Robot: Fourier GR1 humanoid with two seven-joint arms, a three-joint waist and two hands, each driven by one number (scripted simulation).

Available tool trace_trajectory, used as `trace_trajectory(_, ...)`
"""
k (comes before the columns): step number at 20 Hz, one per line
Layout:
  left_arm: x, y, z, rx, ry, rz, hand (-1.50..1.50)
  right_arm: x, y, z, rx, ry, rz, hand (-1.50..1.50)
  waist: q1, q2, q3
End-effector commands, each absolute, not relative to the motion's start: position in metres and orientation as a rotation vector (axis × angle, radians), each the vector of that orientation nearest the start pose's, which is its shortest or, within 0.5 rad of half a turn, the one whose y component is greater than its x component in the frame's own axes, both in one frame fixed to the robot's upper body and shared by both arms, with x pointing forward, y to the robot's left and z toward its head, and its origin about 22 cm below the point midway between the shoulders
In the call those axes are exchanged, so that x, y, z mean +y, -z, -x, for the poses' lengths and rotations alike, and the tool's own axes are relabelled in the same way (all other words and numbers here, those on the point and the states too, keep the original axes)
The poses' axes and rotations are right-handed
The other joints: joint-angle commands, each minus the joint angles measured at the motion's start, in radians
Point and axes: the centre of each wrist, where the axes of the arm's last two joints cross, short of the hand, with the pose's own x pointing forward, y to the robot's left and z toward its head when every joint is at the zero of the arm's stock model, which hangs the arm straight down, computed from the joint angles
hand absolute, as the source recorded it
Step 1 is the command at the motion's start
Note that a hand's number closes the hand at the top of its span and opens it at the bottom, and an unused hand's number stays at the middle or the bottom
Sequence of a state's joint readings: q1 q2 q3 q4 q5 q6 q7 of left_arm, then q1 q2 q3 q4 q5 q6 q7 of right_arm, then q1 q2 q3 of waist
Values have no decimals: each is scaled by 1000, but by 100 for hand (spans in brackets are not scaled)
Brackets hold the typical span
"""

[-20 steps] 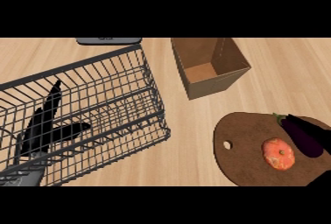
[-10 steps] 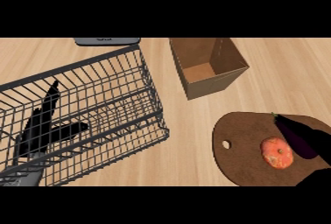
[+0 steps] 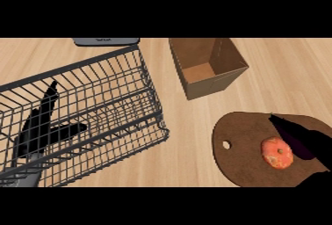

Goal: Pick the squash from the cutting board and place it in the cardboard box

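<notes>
Squash [image 3: 277, 152] lies on cutting board [image 3: 241, 149], 4 o'clock in view. Right hand [image 3: 301, 139] just at its 2 o'clock side, fingers straight, not round it. Cardboard box [image 3: 211, 85] at 11 o'clock, well apart. Left hand [image 3: 39, 132] relaxed, seen through wire basket [image 3: 152, 101]. Grasp, carry and drop all left.

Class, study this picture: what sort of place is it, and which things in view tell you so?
Most likely a kitchen counter: a light wooden top holds a round brown cutting board with an orange squash on it, with a wire basket and an open cardboard box nearby.
</notes>
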State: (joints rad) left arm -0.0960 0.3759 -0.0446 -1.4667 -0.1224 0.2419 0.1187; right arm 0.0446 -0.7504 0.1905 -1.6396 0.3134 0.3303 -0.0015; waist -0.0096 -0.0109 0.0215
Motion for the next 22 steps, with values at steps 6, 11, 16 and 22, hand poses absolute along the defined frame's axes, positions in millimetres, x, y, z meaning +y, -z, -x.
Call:
trace_trajectory(6,352,-27,-263,-1380,204,-647,0,-319,-38,-215,-1010,-1218,447,-150,14,13,-22)
trace_trajectory(11,337,-13,-266,-1367,200,-637,0,-319,-29,-227,-989,-1207,459,-150,13,14,-22)
trace_trajectory(16,346,-20,-255,-1374,218,-658,0,-321,-13,-234,-1134,-1203,677,150,23,13,-20)
trace_trajectory(22,352,-22,-255,-1372,221,-640,0,-314,-18,-249,-1199,-1175,809,150,21,13,-21)
